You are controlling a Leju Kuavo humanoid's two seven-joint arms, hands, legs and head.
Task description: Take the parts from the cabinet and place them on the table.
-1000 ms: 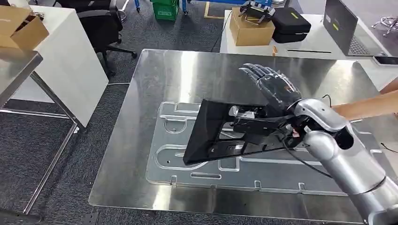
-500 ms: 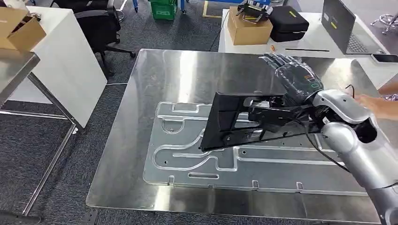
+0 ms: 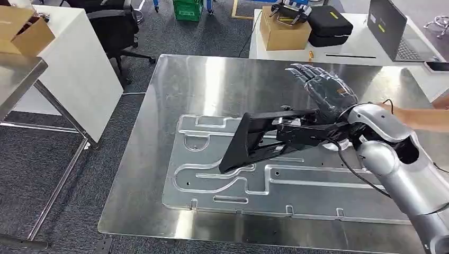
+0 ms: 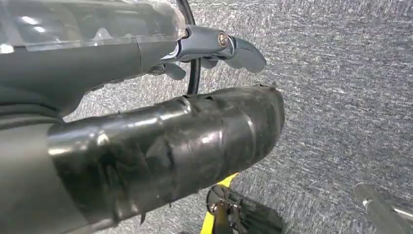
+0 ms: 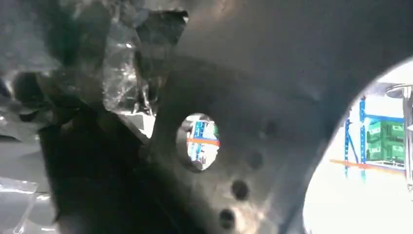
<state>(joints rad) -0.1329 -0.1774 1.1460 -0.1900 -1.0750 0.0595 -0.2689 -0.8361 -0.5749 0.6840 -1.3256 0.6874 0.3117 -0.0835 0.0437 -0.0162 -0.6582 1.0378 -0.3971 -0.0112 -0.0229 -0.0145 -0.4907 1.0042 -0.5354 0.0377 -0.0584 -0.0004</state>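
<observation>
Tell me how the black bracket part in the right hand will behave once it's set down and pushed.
The black part looks rigid: it keeps its flat shape tilted in the right hand. It would probably slide on the shiny steel table but might catch on the ribbed panel. Its angular, flat form makes rolling unlikely.

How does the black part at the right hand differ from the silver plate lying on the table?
The black part is dark, matte and tilted, raised above the table at the right hand. The silver plate is shiny, far larger and lies flat. Both are stamped panels with cut-outs.
</observation>
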